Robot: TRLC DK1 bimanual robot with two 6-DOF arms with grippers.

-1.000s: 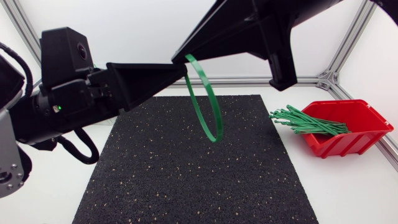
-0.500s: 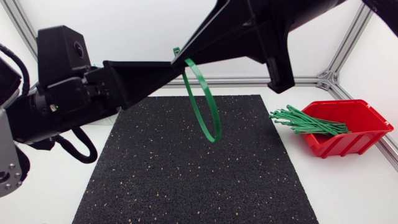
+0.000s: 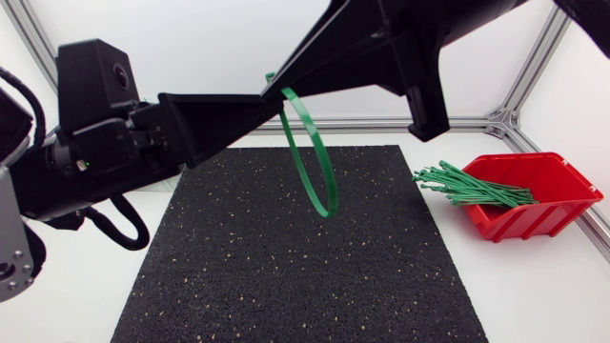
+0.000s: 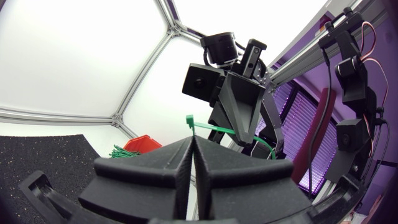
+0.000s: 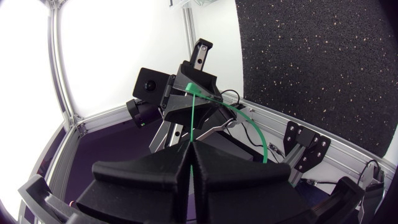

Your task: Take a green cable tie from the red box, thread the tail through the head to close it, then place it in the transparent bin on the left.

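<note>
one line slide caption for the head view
Left gripper and right gripper pinch one looped green cable tie above the black mat; red box at right.

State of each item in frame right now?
green cable tie, looped, in the air above the black mat
left pincer, shut on the tie
right pincer, shut on the tie
red box, open-topped, spare ties sticking out over its rim
</note>
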